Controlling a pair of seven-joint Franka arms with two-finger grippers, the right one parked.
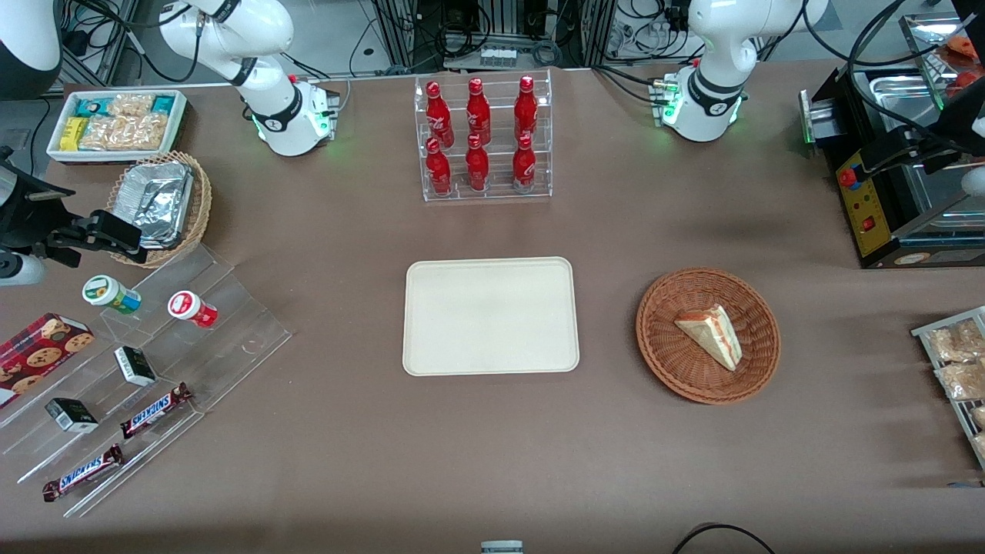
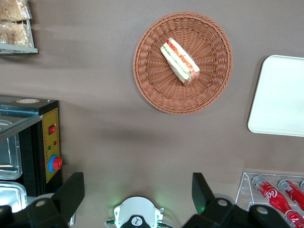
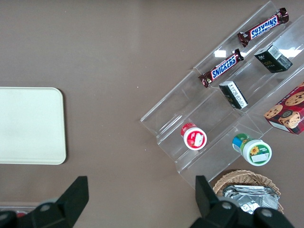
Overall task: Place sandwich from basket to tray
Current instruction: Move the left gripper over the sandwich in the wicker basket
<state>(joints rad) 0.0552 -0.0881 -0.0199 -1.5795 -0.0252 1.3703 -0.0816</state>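
Left wrist view | we see our gripper (image 2: pixel 137 190) fingers (image 2: pixel 71 190) spread apart, holding nothing | sandwich (image 2: pixel 179 61) in basket (image 2: pixel 156 90) well clear of them | tray (image 2: pixel 278 97) bare

One sandwich (image 1: pixel 712 335), two baskets (image 1: pixel 758 304), one tray (image 1: pixel 491 316), six red bottles (image 1: pixel 478 138), two Snickers bars (image 1: pixel 156 410); the open gripper (image 2: pixel 137 187) hangs high above the table.

Front view: looks steeply down over the whole worktop (image 1: pixel 492 462). Left wrist view: hangs high, facing straight down, sharing basket (image 2: pixel 183 62) (image 1: pixel 708 335) and tray (image 2: pixel 280 97) (image 1: pixel 491 316); hand (image 2: pixel 137 190) open.
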